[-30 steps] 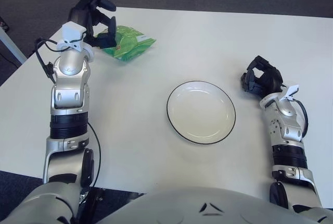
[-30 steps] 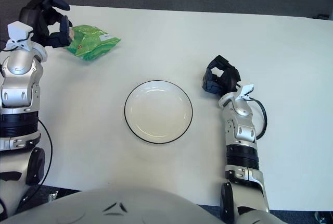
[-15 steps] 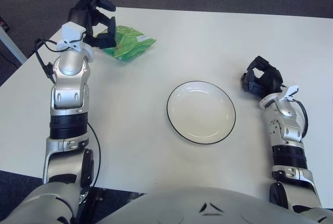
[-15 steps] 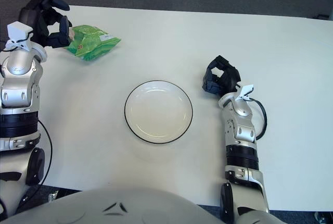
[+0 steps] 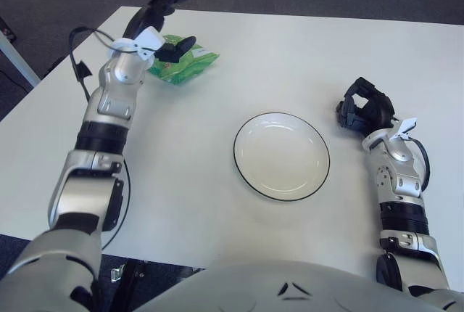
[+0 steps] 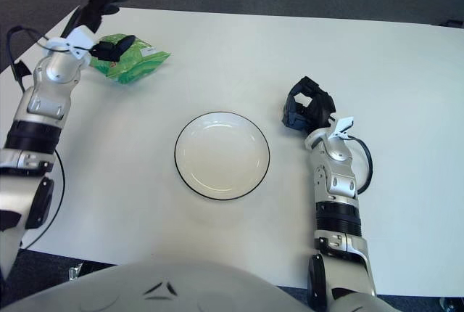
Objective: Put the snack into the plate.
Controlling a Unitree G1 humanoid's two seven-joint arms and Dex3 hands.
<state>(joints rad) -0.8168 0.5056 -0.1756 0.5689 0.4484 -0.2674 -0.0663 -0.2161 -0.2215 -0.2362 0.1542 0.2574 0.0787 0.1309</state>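
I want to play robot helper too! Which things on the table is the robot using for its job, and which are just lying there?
For the job:
- green snack bag, at the table's far left
- white plate, in the middle, nothing in it
- left hand, fingers spread over the bag

Just there:
- right hand, idle to the right of the plate
- white table; nothing else lies on it

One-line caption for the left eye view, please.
Left hand open over the green snack bag; empty plate at centre; right hand beside it.
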